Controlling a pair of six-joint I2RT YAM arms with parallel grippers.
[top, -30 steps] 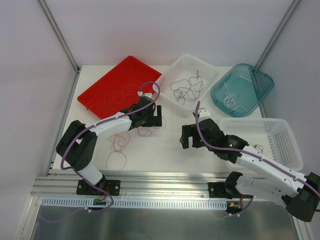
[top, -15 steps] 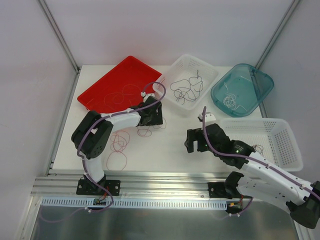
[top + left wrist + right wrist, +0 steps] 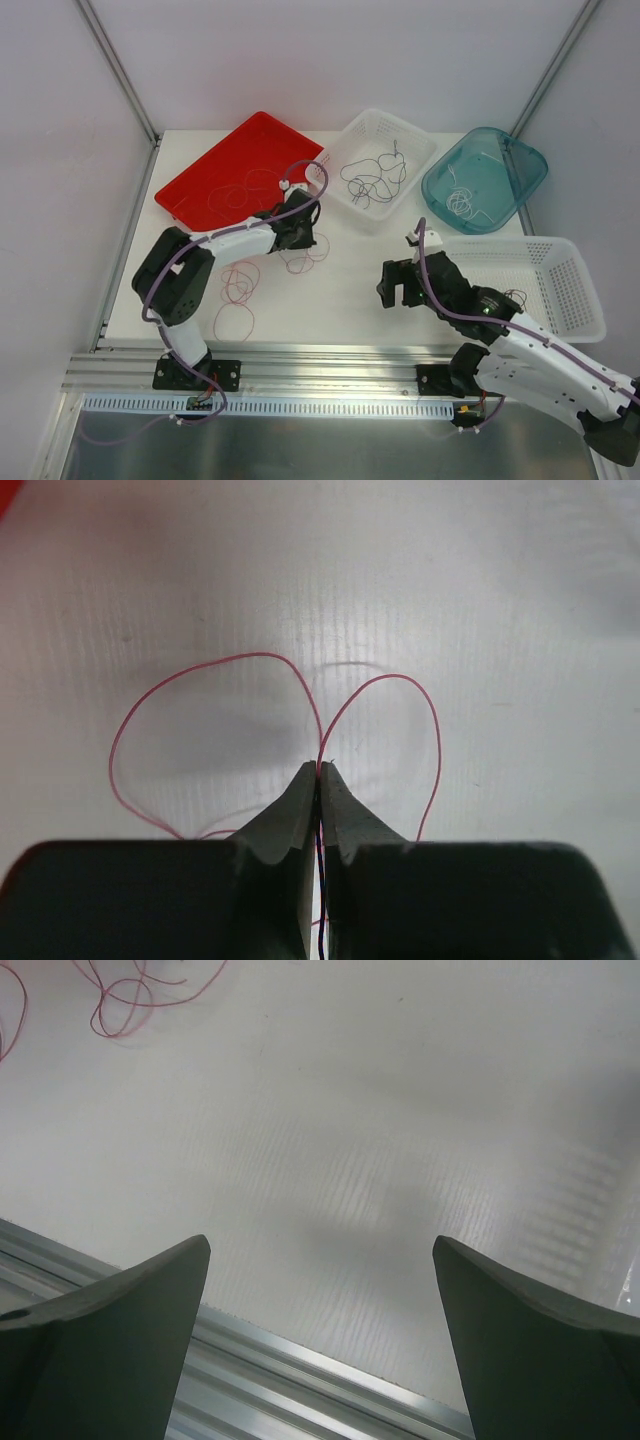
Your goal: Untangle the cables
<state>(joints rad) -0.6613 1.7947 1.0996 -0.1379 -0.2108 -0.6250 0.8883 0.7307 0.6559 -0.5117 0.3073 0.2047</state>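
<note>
Left gripper (image 3: 320,772) is clamped tight on the dark red cable (image 3: 240,656), with two loops fanning out on the table (image 3: 480,600) just ahead of the tips. A darker strand may be pinched too, but it's hard to tell. The smart move is a slow, straight lift, watching that the other loops (image 3: 238,290) nearby don't drag along. Right gripper (image 3: 320,1245) hangs wide apart above the table, free to pin strays.
</note>
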